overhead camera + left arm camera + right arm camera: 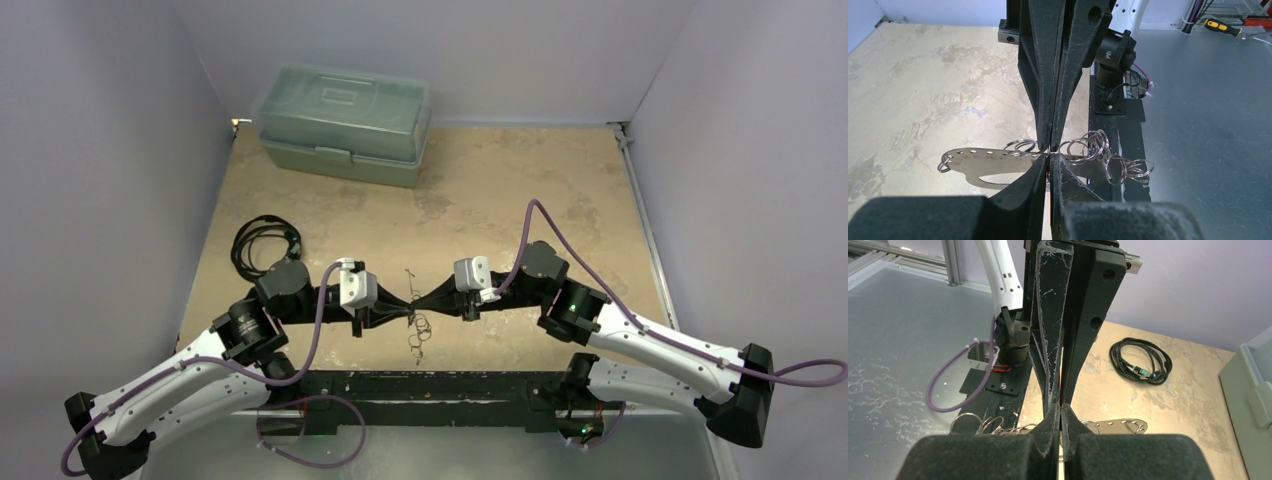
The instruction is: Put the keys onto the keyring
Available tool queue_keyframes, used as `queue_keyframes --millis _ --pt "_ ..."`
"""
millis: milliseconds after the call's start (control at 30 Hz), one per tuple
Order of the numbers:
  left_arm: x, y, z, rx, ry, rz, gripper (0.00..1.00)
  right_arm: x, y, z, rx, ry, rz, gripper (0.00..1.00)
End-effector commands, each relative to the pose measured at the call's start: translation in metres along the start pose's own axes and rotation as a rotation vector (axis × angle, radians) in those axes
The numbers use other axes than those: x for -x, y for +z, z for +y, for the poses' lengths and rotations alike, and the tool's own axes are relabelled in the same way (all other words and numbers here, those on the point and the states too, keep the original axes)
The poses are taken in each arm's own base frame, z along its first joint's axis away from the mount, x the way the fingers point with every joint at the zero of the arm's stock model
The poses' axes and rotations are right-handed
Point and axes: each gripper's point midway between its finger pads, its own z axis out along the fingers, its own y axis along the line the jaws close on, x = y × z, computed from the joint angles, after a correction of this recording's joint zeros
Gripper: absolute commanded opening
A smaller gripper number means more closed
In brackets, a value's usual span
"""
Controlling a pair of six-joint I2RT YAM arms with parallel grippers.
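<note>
Top external view puts both arms nose to nose above the middle of the table's near edge. The left gripper [398,308] and the right gripper [432,300] meet tip to tip, and the keyring [418,338] dangles between them as a thin wire tangle. From the left wrist we see each pair of jaws pressed together on the same stretch of that wire. Small rings [1090,145] are bunched on either side, and a flat perforated metal strip [983,162] hangs along it. We cannot pick out the keys in any view, so we judge nothing is threaded yet. The loop is merely gripped, and opening it and sliding keys on are both left to do. Any marking on the strip is too faint to read. The lid panel of the green box [345,120] at the far left corner shows no legible writing either.
</note>
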Motion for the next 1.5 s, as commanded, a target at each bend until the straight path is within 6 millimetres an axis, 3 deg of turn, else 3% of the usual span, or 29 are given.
queue_keyframes --millis 0,100,200,300,467,667,700,800,867,1467 --pt "0.02 0.0 0.001 -0.001 0.034 -0.053 0.06 0.019 0.0 0.0 0.005 -0.033 -0.061 0.0" --pt "0.017 0.0 0.003 0.011 0.029 -0.039 0.18 0.02 -0.001 0.0 0.0 -0.035 -0.064 0.0" --pt "0.014 0.0 0.003 0.013 0.026 -0.03 0.2 0.02 -0.001 0.0 0.0 -0.035 -0.064 0.0" --pt "0.014 0.0 0.003 0.012 0.027 -0.029 0.17 0.02 0.0 0.0 0.003 -0.034 -0.063 0.0" --pt "0.014 0.0 0.003 0.009 0.033 -0.03 0.0 0.02 -0.001 0.0 0.002 -0.035 -0.064 0.0" --pt "0.013 -0.005 0.003 0.021 0.027 -0.002 0.0 0.017 0.0 0.0 0.004 -0.029 -0.054 0.0" --pt "0.01 -0.006 0.006 0.038 0.02 0.021 0.0 0.015 0.001 -0.001 0.001 -0.027 -0.048 0.02" --pt "0.005 -0.011 0.012 0.078 0.006 0.093 0.0 0.012 0.002 -0.003 -0.005 -0.021 -0.03 0.33" --pt "0.003 -0.015 0.013 0.091 -0.003 0.134 0.0 0.01 0.004 -0.004 -0.002 -0.018 -0.021 0.42" --pt "-0.033 -0.036 0.037 0.316 -0.303 0.594 0.0 -0.002 0.008 -0.012 -0.029 -0.01 0.029 0.53"
